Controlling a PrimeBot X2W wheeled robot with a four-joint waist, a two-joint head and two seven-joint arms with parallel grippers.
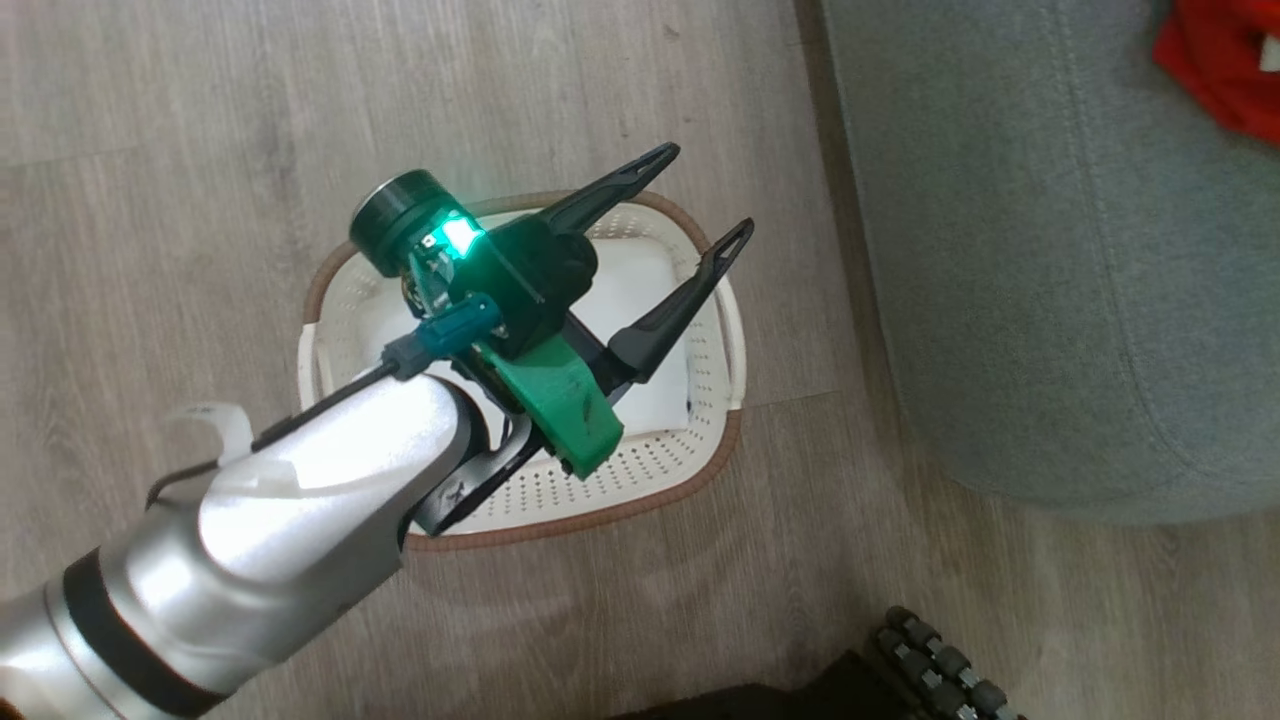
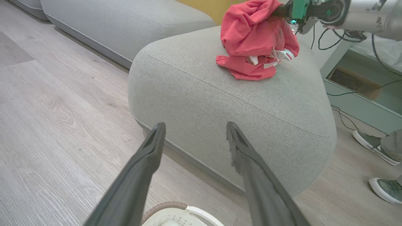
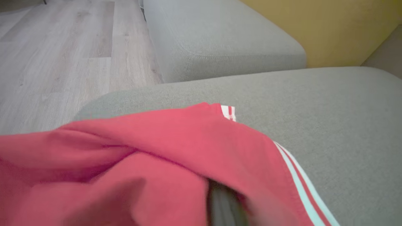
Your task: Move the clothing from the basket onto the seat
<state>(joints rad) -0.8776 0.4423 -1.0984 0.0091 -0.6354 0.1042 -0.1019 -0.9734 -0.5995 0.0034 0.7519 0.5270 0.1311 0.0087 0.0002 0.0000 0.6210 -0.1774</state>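
- The left pincer [image 1: 705, 190] hung over the basket [image 1: 640, 505] on the floor, fingers spread wide with nothing between them; the head view showed no red inside the basket.
- Just beyond stood the seat [image 2: 220, 103]; the clothing [image 2: 251, 34] lay on its far top, lower folds resting on the cushion, upper part drawn up in a peak to the right pincer [image 2: 284, 11]; its fingers were buried in cloth, so it looked to be gripping the clothing.
- The clothing looked light, thin and limp, probably slick; it should bunch and drape rather than keep a shape; a pinch on a thick gathered fold would likely hold better than a single edge.
- The left wrist view gave the whole heap and the pincer at its peak, where the head view caught a red corner; the right wrist view gave the white stripe trim close up; farther off, a person's shoes [image 2: 373, 146] stood on the floor.
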